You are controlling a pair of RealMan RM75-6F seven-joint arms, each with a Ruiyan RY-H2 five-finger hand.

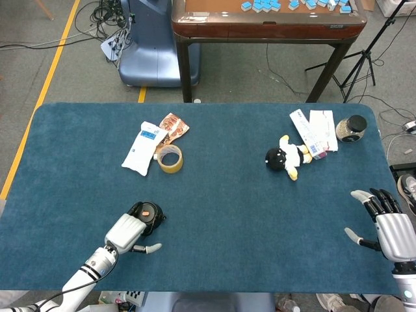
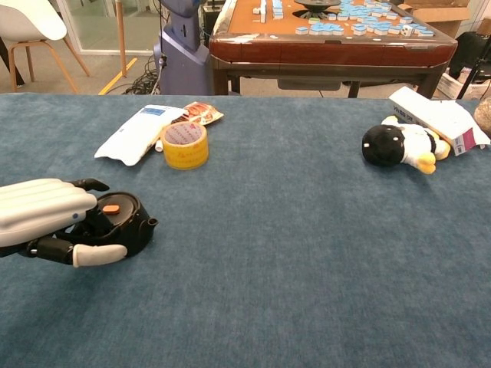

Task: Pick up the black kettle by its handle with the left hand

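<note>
Blue felt table (image 1: pixel 227 214); grey floor beyond. My left hand (image 2: pixel 46 215) is against the kettle (image 2: pixel 123 222) near the front edge; my right hand (image 1: pixel 390 227) rests released.

Even, bright indoor light from overhead; no glare on the blue table cloth (image 1: pixel 247 214). Soft dark shadow pools under the left hand (image 2: pixel 47 218), beneath its curled fingers (image 2: pixel 84 185) and against the kettle (image 2: pixel 126 222). Both views sharp, with no motion blur at the fingers.

Left hand (image 1: pixel 128 231) curled against the black kettle (image 1: pixel 149 214) — right hand (image 1: pixel 389 227) spread, empty.
</note>
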